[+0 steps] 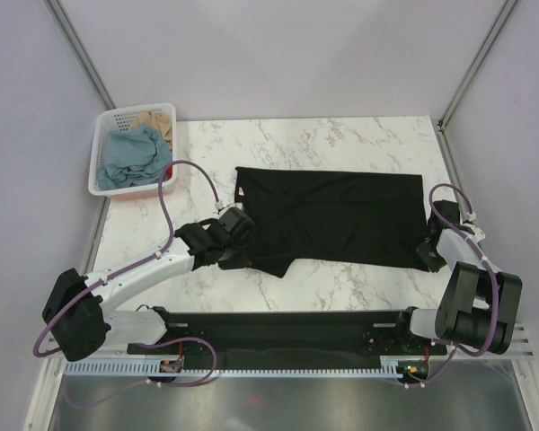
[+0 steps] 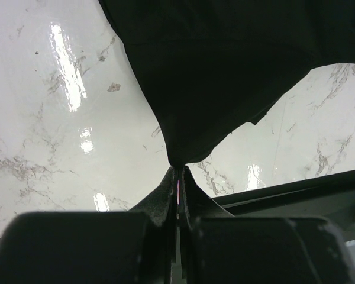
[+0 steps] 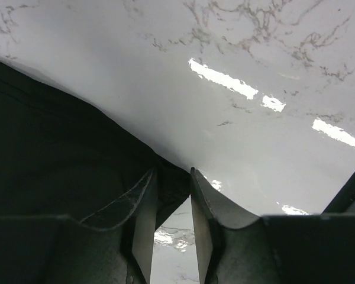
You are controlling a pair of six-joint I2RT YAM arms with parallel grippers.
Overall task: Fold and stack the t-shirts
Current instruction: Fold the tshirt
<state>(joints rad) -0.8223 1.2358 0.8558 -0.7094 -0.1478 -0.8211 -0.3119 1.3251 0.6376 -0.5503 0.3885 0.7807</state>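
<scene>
My left tool (image 2: 177, 171) is closed tight on a point of the black t-shirt (image 1: 341, 215). The shirt spreads away ahead of it on the worktop (image 1: 341, 144), its long axis running across to my right tool (image 3: 173, 177). That one stands part open, astride the shirt's far corner. Whether cloth is truly caught there, I cannot tell.

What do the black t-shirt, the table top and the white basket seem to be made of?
The black t-shirt looks like soft matte fabric, perhaps cotton: it wrinkles and shows no shine. The table top looks like polished marble or an imitation: grey veins, bright reflections. The basket seems white moulded plastic, with regular slots in its walls.
</scene>
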